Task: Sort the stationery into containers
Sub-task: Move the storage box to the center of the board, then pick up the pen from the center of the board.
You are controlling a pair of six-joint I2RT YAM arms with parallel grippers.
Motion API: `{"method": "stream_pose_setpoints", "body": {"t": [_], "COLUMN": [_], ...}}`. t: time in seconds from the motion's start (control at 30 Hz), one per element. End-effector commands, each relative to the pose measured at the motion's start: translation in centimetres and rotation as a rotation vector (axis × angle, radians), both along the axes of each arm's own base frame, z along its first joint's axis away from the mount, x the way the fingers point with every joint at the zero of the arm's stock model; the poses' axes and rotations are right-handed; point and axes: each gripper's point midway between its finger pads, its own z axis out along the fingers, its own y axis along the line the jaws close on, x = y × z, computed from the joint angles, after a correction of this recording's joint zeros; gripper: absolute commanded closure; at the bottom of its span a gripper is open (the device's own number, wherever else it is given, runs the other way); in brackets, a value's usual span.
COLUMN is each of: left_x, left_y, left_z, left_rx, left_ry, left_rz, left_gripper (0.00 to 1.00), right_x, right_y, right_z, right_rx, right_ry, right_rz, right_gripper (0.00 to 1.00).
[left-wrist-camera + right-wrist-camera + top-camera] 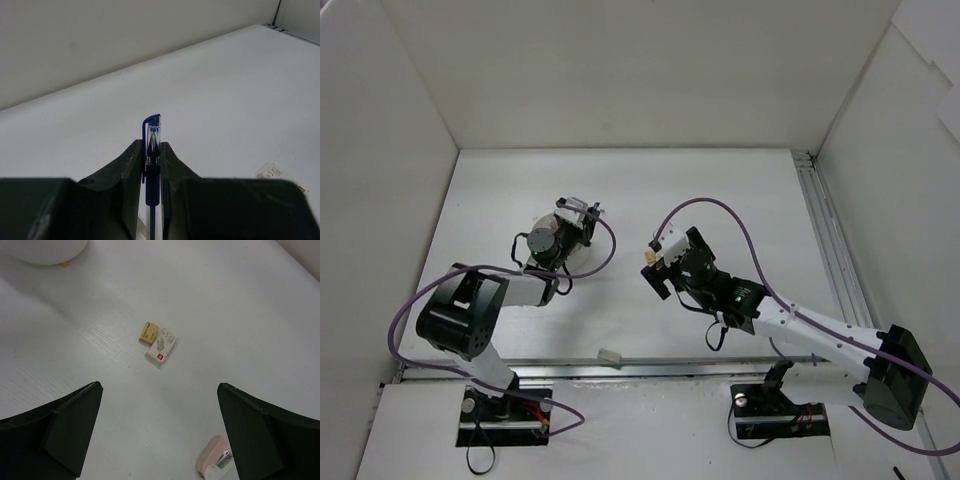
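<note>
- The white desk (720,190) is flat and matte.
- 1 cream eraser block (610,356) lies alone near the desk's front edge.
- 1 tan eraser (149,333) lies touching a small white box (161,346) with a red label.
- 1 pink-and-white item (215,466) lies well apart from that pair.
- 1 round white cup (45,250) stands on the desk farther off.

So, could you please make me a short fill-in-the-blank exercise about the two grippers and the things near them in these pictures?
1. The left gripper is shut on a pen whose cap is ____ in colour.
2. The right gripper stands ____ above the table and holds nothing.
3. Near the lower edge of the right wrist view lies a small rounded item of ____ colour.

Missing words: blue; open; pink.
</note>
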Motion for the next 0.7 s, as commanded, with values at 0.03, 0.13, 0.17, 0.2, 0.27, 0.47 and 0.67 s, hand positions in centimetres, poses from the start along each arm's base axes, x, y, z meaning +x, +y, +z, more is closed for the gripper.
{"method": "stream_pose_setpoints", "body": {"t": [0.03, 0.13, 0.17, 0.2, 0.27, 0.47, 0.67], "left_x": [-1.2, -1.5, -1.5, -1.6, -2.0, -3.5, -6.3], "left_y": [0.3, 0.5, 0.7, 0.8, 0.7, 0.5, 0.6], "left_z": [6.0, 6.2, 6.1, 6.3, 6.7, 8.7, 11.2], "left_rx": [-0.056, -0.056, -0.053, -0.054, -0.05, -0.054, -0.071], "left_ry": [-0.183, -0.17, -0.16, -0.159, -0.158, -0.17, -0.027], "left_rz": [0.066, 0.087, 0.096, 0.1, 0.098, 0.084, 0.058], "left_gripper": [0.69, 0.42, 0.37, 0.35, 0.33, 0.23, 0.13], "right_x": [0.9, 0.9, 0.9, 0.9, 0.9, 0.7, 0.1], "right_y": [1.0, 1.2, 1.1, 1.1, 1.2, 1.6, 2.8], "right_z": [1.3, 1.4, 1.4, 1.3, 1.4, 1.4, 1.6], "right_rx": [0.06, 0.067, 0.067, 0.069, 0.076, 0.097, 0.107], "right_ry": [-0.038, -0.034, -0.035, -0.031, -0.03, -0.022, -0.013], "right_rz": [0.006, 0.01, 0.009, 0.009, 0.01, 0.024, 0.095], "right_gripper": [0.02, 0.02, 0.02, 0.02, 0.02, 0.02, 0.02]}}
